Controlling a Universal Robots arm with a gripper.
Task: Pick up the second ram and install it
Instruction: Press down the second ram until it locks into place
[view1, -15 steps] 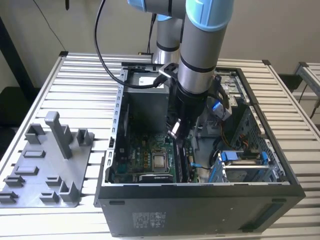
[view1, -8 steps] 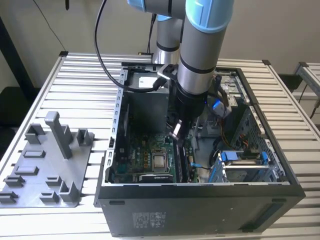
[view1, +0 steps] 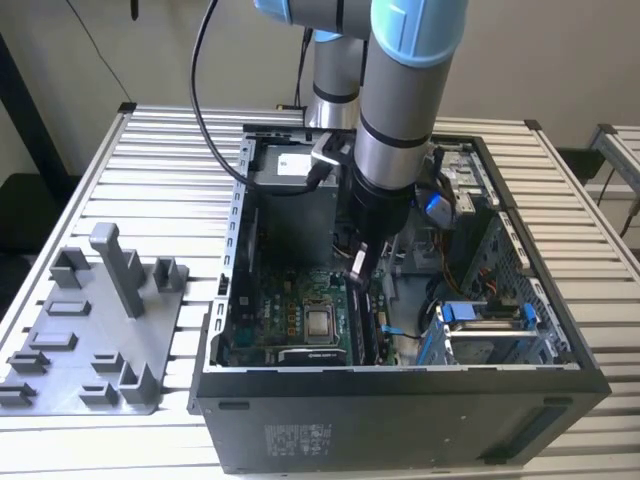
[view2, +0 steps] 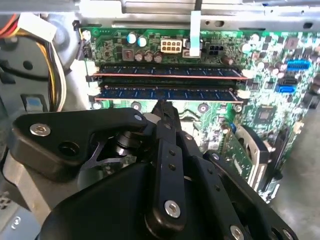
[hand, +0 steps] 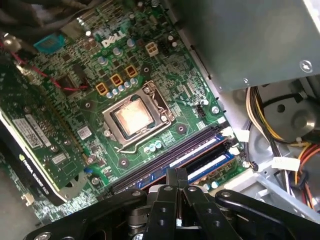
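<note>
Two long dark ram sticks stand side by side in the motherboard's slots. The second ram (view2: 200, 94) (hand: 207, 167) is the one nearer my gripper, and the other stick (view2: 165, 72) (hand: 187, 154) sits just beyond it. My gripper (view2: 164, 106) (hand: 176, 172) is shut with nothing between its fingers. Its tip is at the second ram, near the stick's middle; whether they touch I cannot tell. In the exterior view the gripper (view1: 358, 265) reaches down into the open computer case (view1: 400, 400), above the slots beside the processor.
The processor in its socket (hand: 134, 116) lies next to the slots, and a graphics card (hand: 35, 145) stands past it. The power supply (hand: 250, 35) and loose cables (hand: 280, 125) crowd the other side. A grey tray with upright posts (view1: 95, 330) is at the exterior view's left.
</note>
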